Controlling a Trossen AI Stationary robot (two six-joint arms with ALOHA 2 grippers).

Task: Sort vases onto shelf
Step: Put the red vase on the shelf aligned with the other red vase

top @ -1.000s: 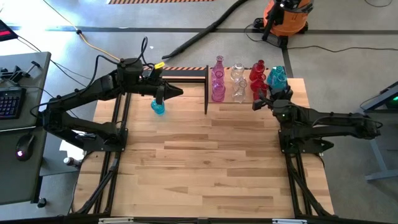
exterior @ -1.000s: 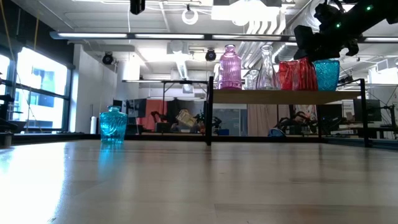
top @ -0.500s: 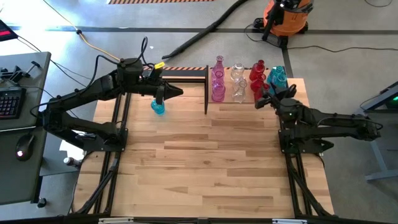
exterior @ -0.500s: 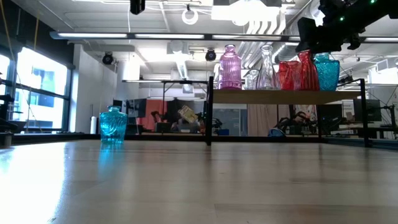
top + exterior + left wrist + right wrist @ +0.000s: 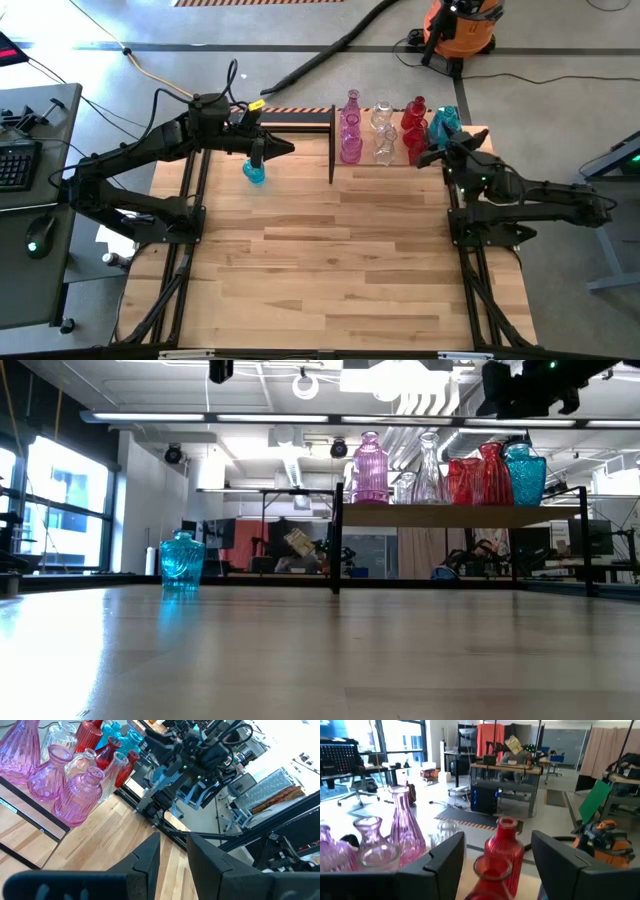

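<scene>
The shelf stands at the table's far right on black posts. On it rest pink vases, clear vases, red vases and two teal vases. One more teal vase stands on its base on the table left of the shelf. My right gripper hovers open above the shelf's right end; its wrist view looks past the fingers at a red vase farther on. My left gripper hangs in the air beside the lone teal vase, open by a narrow gap, with nothing in it.
Bare tabletop stretches from the shelf to the near edge. An orange shop vacuum and its hose lie on the floor behind the table. A desk with a keyboard stands left of the table.
My right gripper has risen above the vases at the shelf's right end and drawn back a little toward the table's right edge, still open. The vases stand where they were.
</scene>
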